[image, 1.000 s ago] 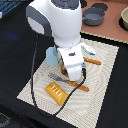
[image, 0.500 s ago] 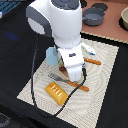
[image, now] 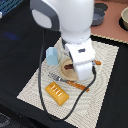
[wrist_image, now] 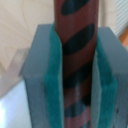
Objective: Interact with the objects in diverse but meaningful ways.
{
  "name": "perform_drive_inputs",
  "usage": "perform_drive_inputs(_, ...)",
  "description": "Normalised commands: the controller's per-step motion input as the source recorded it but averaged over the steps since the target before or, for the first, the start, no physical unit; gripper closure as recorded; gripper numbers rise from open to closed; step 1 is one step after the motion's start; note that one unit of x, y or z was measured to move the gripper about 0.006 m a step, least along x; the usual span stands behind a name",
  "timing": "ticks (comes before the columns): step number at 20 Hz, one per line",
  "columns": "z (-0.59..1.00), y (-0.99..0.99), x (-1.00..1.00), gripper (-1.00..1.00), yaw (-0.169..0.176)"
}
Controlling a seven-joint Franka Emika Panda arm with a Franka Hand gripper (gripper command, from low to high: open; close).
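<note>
The dark brown sausage [wrist_image: 77,60] is sitting clamped between the two green-padded fingers [wrist_image: 52,75] of the hand [wrist_image: 77,85], which is closing on it from both sides; in the wrist view the reddish-brown skin with its dark diagonal stripes is filling the gap between the pads, and the sausage is running lengthwise along the fingers. In the exterior view the hand [image: 82,75] is reaching down over a pale round plate [image: 65,65], and a short end of the sausage [image: 68,64] is showing at the exterior view's left of the white wrist housing, right over the plate; whether it is touching the plate cannot be told. The pale blue rounded shaker [image: 51,55] is standing just beside the plate on the exterior view's left. The orange-handled fork [image: 67,81] is lying in front of the plate, and the ridged yellow-orange bread block [image: 57,93] is resting nearer the camera. All are lying on a patterned cream mat [image: 95,107] on the dark worktop [image: 20,45].
</note>
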Motion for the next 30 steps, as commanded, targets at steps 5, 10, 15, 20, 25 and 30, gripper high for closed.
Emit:
perform_drive_inputs(5,0.29,-0.07,0.31,1.0,-0.021)
perform_drive_inputs(10,0.17,-0.06,0.36,1.0,-0.002)
perform_drive_inputs(15,0.18,0.0,0.66,1.0,-0.066)
perform_drive_inputs(20,0.1,-0.16,0.67,1.0,-0.086)
perform_drive_inputs(25,0.1,-0.27,0.65,1.0,-0.062)
perform_drive_inputs(30,0.14,-0.34,0.65,1.0,-0.036)
